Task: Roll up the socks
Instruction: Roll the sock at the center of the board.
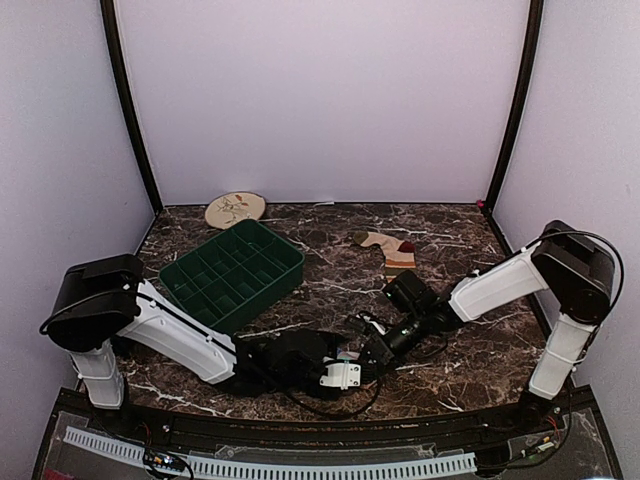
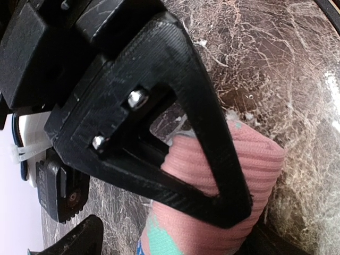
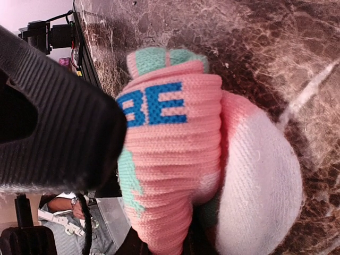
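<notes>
The pink sock [image 3: 175, 159] with mint spots and blue letters is bunched into a roll near the table's front centre, its white toe to the right. It also shows in the left wrist view [image 2: 255, 164] and only as a sliver in the top view [image 1: 349, 355]. My left gripper [image 1: 338, 368] [image 2: 241, 220] is open around the sock's ribbed end. My right gripper [image 1: 372, 352] [image 3: 154, 202] grips the roll from the other side. The tan striped sock [image 1: 388, 250] lies flat further back, apart from both grippers.
A dark green compartment tray [image 1: 232, 272] stands at the left centre, just behind my left arm. A round patterned plate [image 1: 235, 209] lies at the back left by the wall. The marble table's front edge [image 1: 300, 425] is close below the grippers.
</notes>
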Tool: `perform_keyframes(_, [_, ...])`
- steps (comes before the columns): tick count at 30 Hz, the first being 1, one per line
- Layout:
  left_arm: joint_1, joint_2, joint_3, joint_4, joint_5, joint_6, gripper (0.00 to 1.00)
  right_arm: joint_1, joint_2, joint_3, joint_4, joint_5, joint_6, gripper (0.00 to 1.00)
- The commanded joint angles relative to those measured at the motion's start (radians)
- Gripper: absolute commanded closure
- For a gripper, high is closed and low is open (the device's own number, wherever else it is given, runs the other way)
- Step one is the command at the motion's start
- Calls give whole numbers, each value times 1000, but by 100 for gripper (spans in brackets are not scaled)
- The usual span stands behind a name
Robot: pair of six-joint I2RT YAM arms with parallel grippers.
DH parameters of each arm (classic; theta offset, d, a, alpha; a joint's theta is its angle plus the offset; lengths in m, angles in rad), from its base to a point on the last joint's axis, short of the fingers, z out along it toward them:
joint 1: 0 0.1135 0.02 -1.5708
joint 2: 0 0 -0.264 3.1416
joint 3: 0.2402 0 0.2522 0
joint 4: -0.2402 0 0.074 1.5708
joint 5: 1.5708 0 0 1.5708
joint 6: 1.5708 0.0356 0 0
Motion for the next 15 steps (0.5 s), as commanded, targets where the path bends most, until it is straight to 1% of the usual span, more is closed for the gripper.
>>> perform_keyframes(1, [0, 59, -15, -34, -45, -9, 14, 10, 38, 25, -36, -16, -17, 100])
perform_keyframes(3, [1, 59, -30, -41, -35, -14, 18, 10, 45, 32, -45, -23, -24, 100])
perform_keyframes(8, [2, 59, -36, -73, 18, -25, 20, 10, 57, 51, -74, -29, -43, 100])
perform_keyframes(11, [6, 58, -29, -104, 79, -24, 21, 8, 56, 49, -80, -32, -45, 99])
perform_keyframes(15, [18, 58, 6, -199, 192, -17, 24, 6, 50, 37, -82, -35, -39, 96])
